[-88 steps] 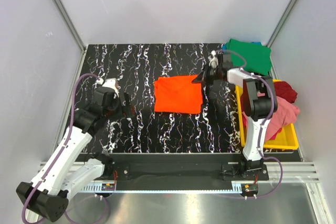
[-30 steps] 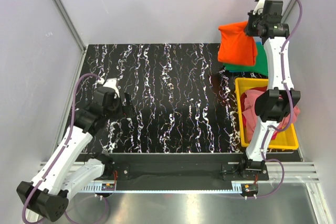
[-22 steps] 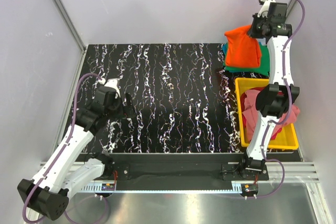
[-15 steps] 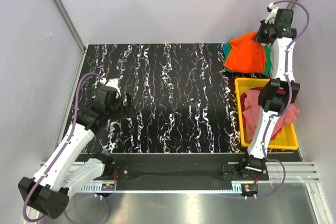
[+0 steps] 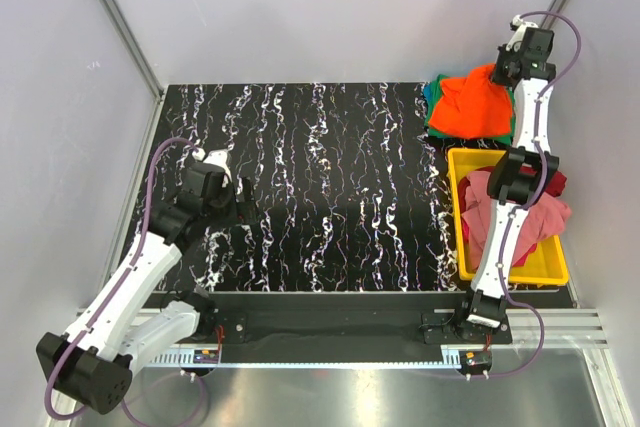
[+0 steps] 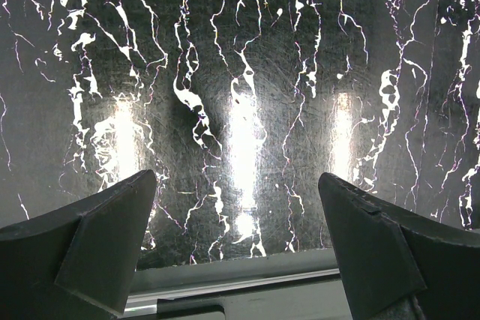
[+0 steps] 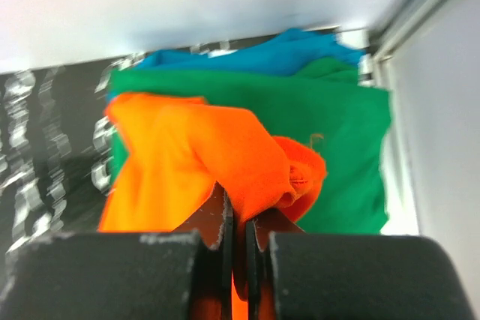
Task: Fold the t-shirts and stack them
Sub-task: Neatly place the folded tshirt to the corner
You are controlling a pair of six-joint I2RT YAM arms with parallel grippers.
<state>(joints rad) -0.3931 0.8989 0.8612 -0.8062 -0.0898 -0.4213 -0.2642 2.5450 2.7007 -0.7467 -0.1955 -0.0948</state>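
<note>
The right gripper [image 7: 238, 224] is clenched on the orange t-shirt [image 5: 466, 107], which lies on the green t-shirt [image 7: 341, 121] in the far right corner. The left gripper [image 6: 236, 185] stands open, empty. The pink t-shirt [image 5: 495, 217] and the dark red t-shirt [image 5: 556, 184] wait in the yellow tray [image 5: 520, 275], I think not yet folded.

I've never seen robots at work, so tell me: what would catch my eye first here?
The bright orange t-shirt stands out at the far right corner of the black marbled table. It is pinched in the right gripper and draped over a green t-shirt. Nearer, a yellow tray holds a crumpled pink t-shirt and a dark red t-shirt, while the left gripper hangs open over the tabletop.
</note>
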